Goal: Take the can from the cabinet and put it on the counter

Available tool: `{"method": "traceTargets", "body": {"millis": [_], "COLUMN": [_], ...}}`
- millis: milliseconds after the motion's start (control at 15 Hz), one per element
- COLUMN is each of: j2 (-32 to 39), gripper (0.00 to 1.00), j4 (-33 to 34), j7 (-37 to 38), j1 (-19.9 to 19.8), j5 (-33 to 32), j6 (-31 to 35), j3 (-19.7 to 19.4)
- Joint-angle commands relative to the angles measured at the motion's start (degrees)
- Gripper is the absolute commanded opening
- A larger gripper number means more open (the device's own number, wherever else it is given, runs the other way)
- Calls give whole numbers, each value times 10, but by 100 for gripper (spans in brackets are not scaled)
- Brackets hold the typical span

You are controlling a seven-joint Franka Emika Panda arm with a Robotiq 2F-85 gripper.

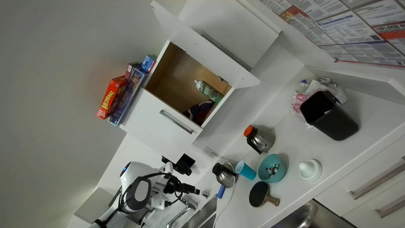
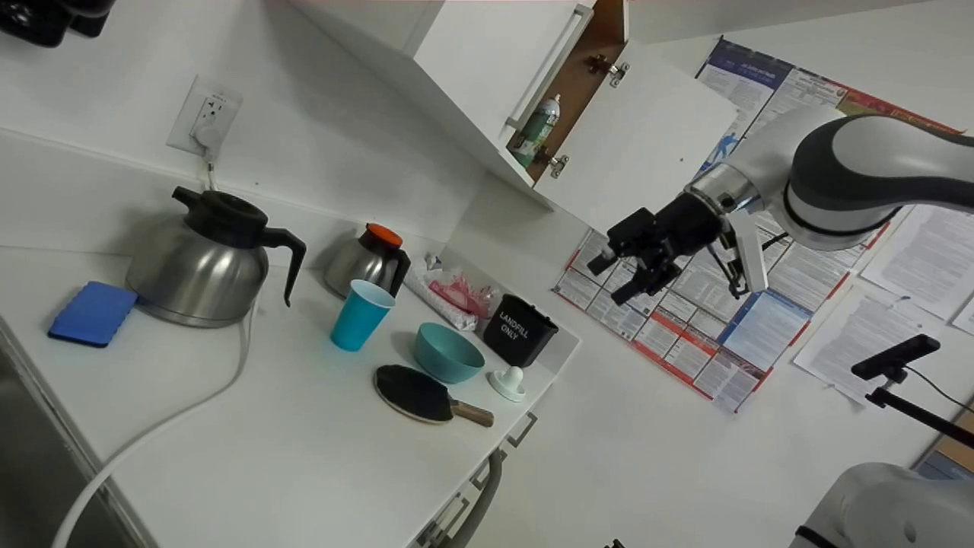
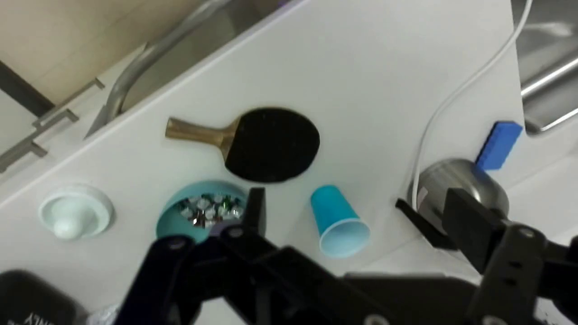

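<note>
While the black two-finger gripper [image 2: 609, 280] hangs with jaws spread wide, holding nothing, the green-and-white cylindrical can [image 1: 208, 91] stands upright inside the white, wood-lined, box-shaped wall cabinet [image 1: 178, 74], white door [image 1: 203, 53] swung out, above the long white flat counter [image 2: 304, 449].

You have two steel jugs [image 2: 199, 266] toward the back edge of the worktop [image 2: 297, 457], and forward of them one blue cup [image 2: 364, 316], one teal bowl [image 2: 449, 355] and one black paddle [image 3: 272, 144]. One white domed dish [image 1: 310, 170] is close to the front edge, one black bin [image 1: 332, 117] near the end edge, one blue block [image 2: 93, 313] beside the sink [image 3: 551, 76]. You count one green-and-white can [image 1: 208, 91] in the open cabinet [image 1: 174, 74] and, overlapping, perhaps four boxes [image 1: 110, 98] on top.
</note>
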Motion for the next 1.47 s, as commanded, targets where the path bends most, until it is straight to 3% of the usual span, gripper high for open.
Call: {"method": "traceTargets", "body": {"millis": [0,200,667,1000,1400], "j2": [-21,-34,-33,15,115], "gripper": [100,100,100,100,100], "j4": [19,22,22,53,138], "j7": [-29,-29,-21,10,26], "j1": [-16,-27,-19,-86,-171], "j5": [-30,-54,-48,-92,-150], "j6": [69,127,117,274,437], "j3": [-7,-4,-7,15,38]}}
